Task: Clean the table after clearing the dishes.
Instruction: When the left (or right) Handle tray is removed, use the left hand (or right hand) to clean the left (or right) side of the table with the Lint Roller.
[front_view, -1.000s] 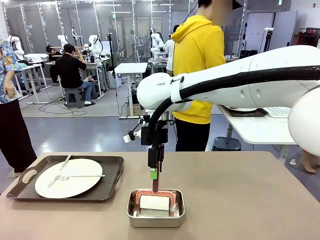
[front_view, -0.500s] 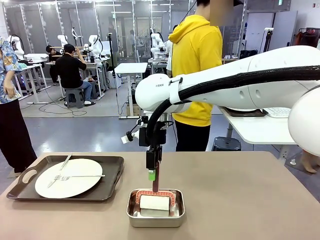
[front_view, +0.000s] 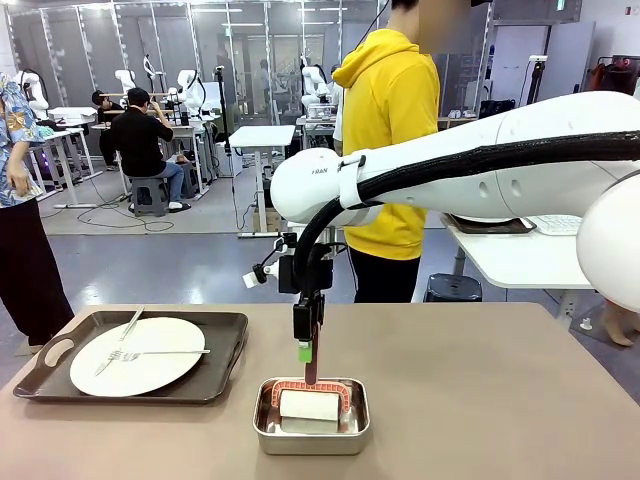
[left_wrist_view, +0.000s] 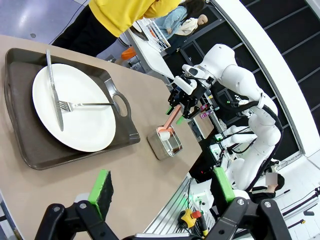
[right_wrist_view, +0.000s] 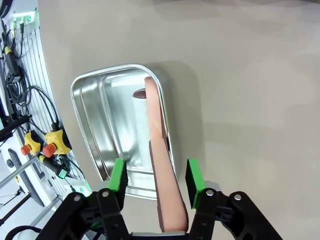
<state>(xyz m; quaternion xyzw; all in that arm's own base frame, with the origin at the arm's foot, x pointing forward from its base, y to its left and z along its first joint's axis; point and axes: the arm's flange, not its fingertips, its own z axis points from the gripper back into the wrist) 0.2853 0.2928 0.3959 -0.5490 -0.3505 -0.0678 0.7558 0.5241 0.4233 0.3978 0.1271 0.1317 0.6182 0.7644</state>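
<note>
Our right gripper (right_wrist_view: 156, 174) straddles the roller's pink handle (right_wrist_view: 155, 115), pads not yet pinching; our left gripper (left_wrist_view: 162, 192) gapes empty. The roller (front_view: 309, 404) sits in the steel pan (front_view: 265, 425) on the table (front_view: 480, 400); we judge it light and stiff, best pinched mid-handle.

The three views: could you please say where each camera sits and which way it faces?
Front view: fixed on the robot's side, looking across the table at the person in yellow; the right arm reaches over the pan.
Left wrist view: above the table, looking down across the plate on its tray; open left jaws at the bottom.
Right wrist view: straight down on the pan; right jaws open astride the pink handle.
Shared: all three show the pan; front and left wrist show the plate.
</note>
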